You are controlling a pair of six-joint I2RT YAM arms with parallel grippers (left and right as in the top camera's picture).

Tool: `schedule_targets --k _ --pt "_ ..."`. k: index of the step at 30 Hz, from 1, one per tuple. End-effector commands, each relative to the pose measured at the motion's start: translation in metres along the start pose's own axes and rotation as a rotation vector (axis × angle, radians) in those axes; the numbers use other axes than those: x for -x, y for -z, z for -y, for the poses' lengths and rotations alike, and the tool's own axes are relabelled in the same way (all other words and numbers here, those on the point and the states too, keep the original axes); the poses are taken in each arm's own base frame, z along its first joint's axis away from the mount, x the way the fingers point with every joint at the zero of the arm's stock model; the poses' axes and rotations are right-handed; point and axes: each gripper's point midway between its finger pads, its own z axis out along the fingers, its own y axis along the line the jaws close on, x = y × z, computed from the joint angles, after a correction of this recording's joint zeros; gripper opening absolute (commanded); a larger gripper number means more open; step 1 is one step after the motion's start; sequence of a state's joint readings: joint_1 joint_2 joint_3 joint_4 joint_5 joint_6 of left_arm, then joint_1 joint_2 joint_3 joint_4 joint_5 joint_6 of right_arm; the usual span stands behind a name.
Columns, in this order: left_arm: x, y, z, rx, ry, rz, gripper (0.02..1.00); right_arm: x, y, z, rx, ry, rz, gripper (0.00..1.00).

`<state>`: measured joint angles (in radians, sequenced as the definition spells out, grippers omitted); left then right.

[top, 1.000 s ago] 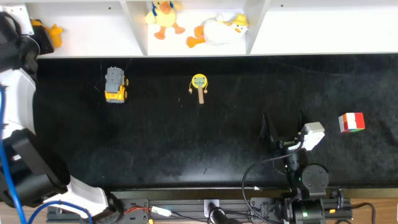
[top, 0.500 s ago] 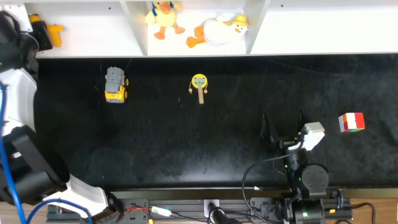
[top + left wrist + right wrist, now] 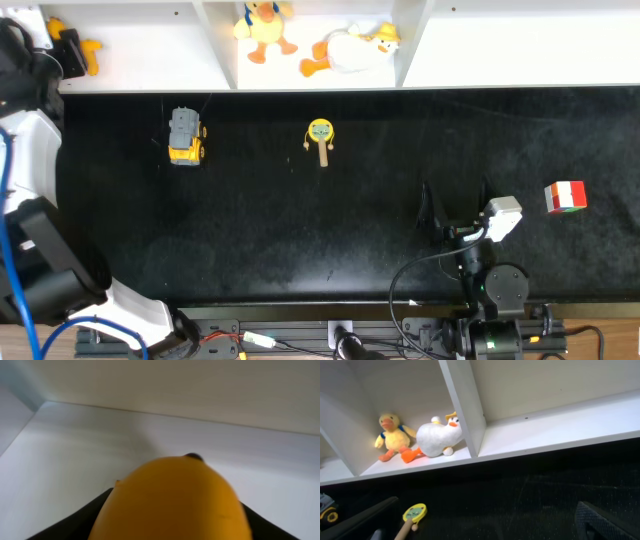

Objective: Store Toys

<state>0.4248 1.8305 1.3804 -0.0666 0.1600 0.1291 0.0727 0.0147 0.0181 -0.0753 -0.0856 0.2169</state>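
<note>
While the right claw (image 3: pixel 453 200) hangs wide open and empty over the black table (image 3: pixel 300 240), well short of the white shelf (image 3: pixel 500 70), three toys lie on that table. A colored cube (image 3: pixel 565 197) is farthest from the shelf, and a toy truck (image 3: pixel 186 135) and a yellow rattle (image 3: pixel 321 140) lie nearer it. A yellow duck (image 3: pixel 264 25) and a white duck (image 3: pixel 350 48) sit in the shelf's middle compartment. The left claw (image 3: pixel 70 42) is inside the left compartment, letting go of an orange toy (image 3: pixel 170 500). Storing looks roughly halfway done, with this toy being released and three to go.

Orange toy (image 3: pixel 170 500); yellow duck (image 3: pixel 263 22); white shelf (image 3: pixel 500 50); black table (image 3: pixel 350 230)
</note>
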Motion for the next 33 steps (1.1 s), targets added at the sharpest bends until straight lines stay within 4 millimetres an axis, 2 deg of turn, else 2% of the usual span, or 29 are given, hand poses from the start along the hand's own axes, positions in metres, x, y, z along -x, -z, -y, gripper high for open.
schedule_targets --k 1,2,5,15,23,29,31,33 --pt "-0.02 -0.009 0.011 -0.052 0.014 -0.04 0.836 -0.003 0.0 0.001 -0.002 -0.008 0.001 0.996" --pt "-0.019 -0.009 0.011 -0.052 0.016 -0.037 0.901 -0.003 0.0 0.001 -0.002 -0.008 0.001 0.996" --pt "-0.017 -0.009 0.011 -0.051 0.031 -0.03 0.998 -0.003 0.0 0.001 -0.002 -0.008 0.001 0.998" --pt "-0.009 -0.008 0.01 -0.047 0.027 -0.01 0.998 -0.003 0.0 0.001 -0.002 -0.008 0.001 0.996" --pt "0.015 0.007 0.009 -0.04 0.015 0.05 0.996 -0.003 0.0 0.001 -0.002 -0.008 0.001 0.996" --pt "0.023 0.033 0.009 -0.022 0.017 0.029 0.998 -0.003 0.0 0.001 -0.002 -0.007 0.001 0.996" --pt "0.029 0.048 0.009 -0.021 0.015 0.032 0.996 -0.003 0.0 0.001 -0.002 -0.008 0.001 0.996" --pt "0.037 0.071 0.01 -0.017 -0.007 0.035 0.998 -0.003 0.0 0.001 -0.002 -0.008 0.001 0.996"
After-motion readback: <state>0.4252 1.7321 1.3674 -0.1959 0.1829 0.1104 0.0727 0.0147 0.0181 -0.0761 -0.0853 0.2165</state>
